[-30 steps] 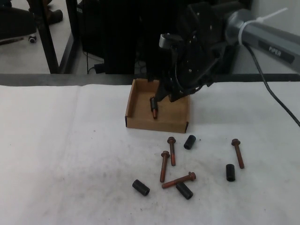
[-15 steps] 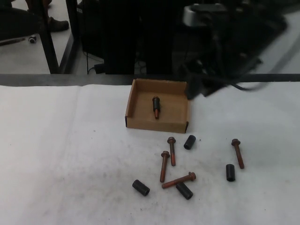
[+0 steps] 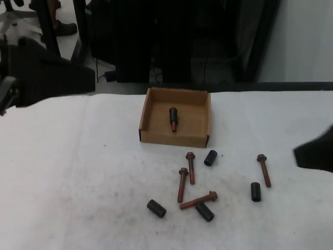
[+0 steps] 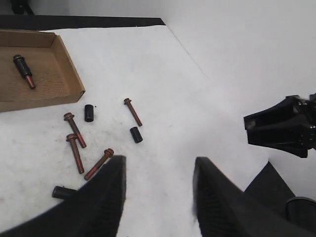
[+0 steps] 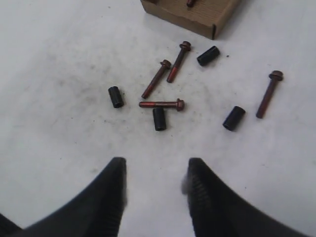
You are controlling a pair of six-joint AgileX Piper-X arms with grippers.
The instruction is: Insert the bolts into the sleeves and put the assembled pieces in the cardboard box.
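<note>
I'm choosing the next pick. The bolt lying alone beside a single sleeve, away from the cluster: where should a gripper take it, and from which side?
Probably mid-shank on the bolt, coming straight down from above and closing across its length. It lies flat with bare bench on both sides; the sleeve sits apart near its tip.

One cardboard box (image 3: 173,138) is counted, and one assembled piece (image 3: 173,119), a bolt seated in a sleeve, is counted inside it. Four loose bolts (image 3: 190,167) (image 3: 181,184) (image 3: 199,200) (image 3: 264,170) are counted outside it, and four loose sleeves (image 3: 210,158) (image 3: 255,191) (image 3: 156,208) (image 3: 204,211) are counted there too
</note>
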